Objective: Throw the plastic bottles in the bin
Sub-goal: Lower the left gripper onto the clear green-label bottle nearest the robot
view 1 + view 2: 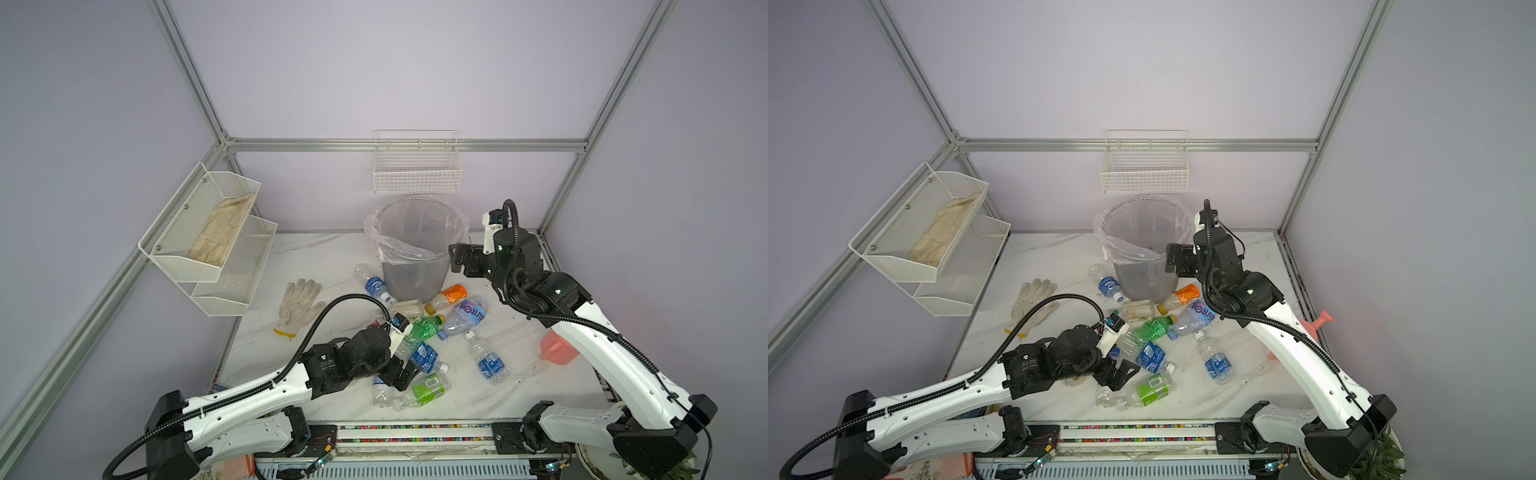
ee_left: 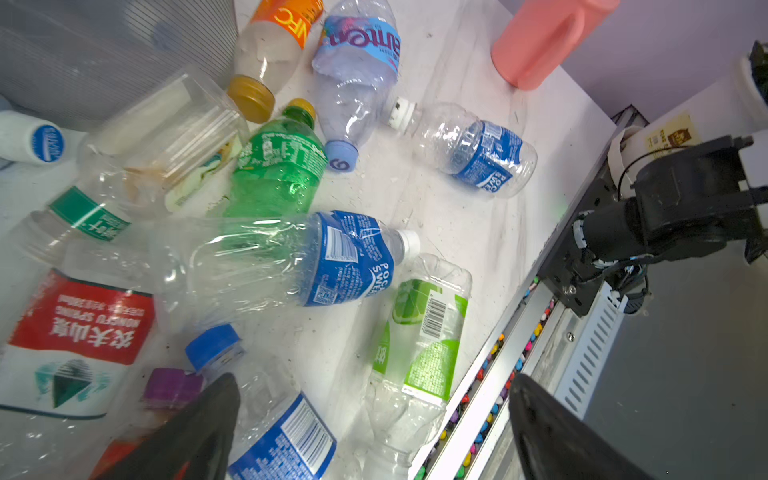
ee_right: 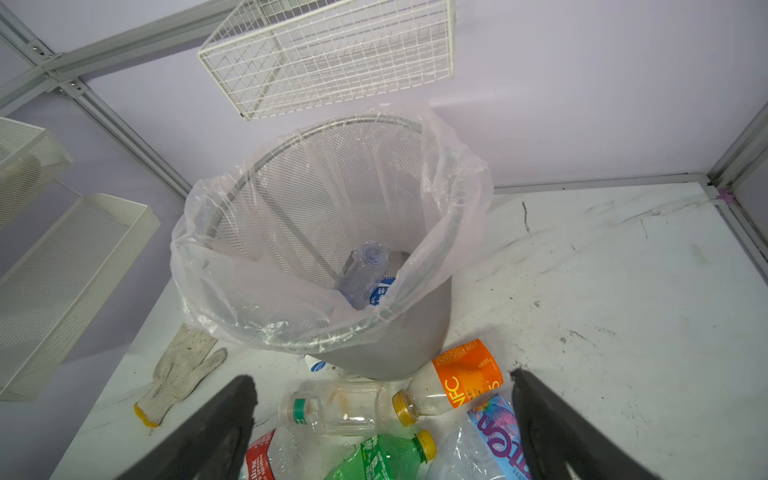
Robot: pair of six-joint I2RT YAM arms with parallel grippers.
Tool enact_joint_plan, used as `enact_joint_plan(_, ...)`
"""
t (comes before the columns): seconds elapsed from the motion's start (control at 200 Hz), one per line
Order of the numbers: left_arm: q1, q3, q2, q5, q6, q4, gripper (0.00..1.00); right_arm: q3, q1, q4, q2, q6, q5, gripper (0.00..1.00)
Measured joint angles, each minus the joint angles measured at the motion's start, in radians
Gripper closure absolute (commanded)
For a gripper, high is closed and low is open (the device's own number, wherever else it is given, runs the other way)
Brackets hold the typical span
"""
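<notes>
While the empty right hand (image 1: 456, 258) gapes beside the bin (image 1: 415, 276), the left hand (image 1: 400, 375), spread wide, should squarely straddle the green-labelled bottle (image 2: 282, 428) before closing.

The table (image 1: 519, 399) is viewed from high over its front edge in both top views, facing the back wall (image 1: 395, 83). The plastic bottles (image 2: 274, 178) are seen close from the left wrist, the bin (image 3: 395, 353) from the right; the orange-labelled bottle (image 3: 465, 374) is shared by all.
</notes>
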Motion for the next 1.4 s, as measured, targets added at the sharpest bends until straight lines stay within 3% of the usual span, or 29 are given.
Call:
enact_joint_plan(0.395, -0.118, 0.083, 0.257, 0.022, 0.016, -0.006, 0.03, -0.008, -0.003, 0.006, -0.040, -0.013, 0.009, 0.02)
enact_joint_plan(1.4, -0.143, 0.183, 0.538, 0.026, 0.053, -0.016, 0.11, -0.096, -0.003, 0.047, -0.114, -0.048, -0.032, 0.03)
